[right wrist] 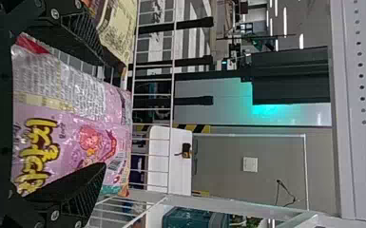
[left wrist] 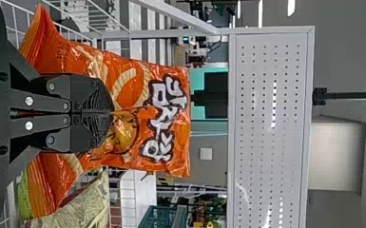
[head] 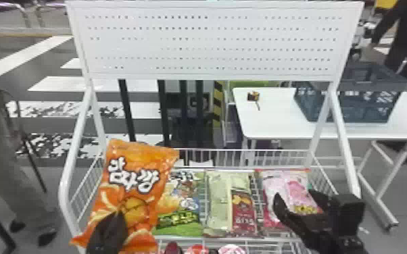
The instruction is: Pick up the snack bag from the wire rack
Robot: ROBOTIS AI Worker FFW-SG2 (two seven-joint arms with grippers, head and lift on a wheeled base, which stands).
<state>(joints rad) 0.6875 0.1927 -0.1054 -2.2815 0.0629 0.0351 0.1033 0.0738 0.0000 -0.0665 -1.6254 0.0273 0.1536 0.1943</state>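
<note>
Snack bag (head: 135,182) is pinched upright in the closed left hand (head: 119,214), the right hand (head: 295,195) agape, empty.

Silver screws (left wrist: 29,101) dot the black, ribbed jaws.

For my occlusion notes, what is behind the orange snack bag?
Beyond the orange bag, the head view shows part of a green snack bag and the wire rack; anything directly behind is covered.

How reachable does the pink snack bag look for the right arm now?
Probably yes: the right claw is open right at the pink snack bag, with nothing seen lying on top of it.
</note>
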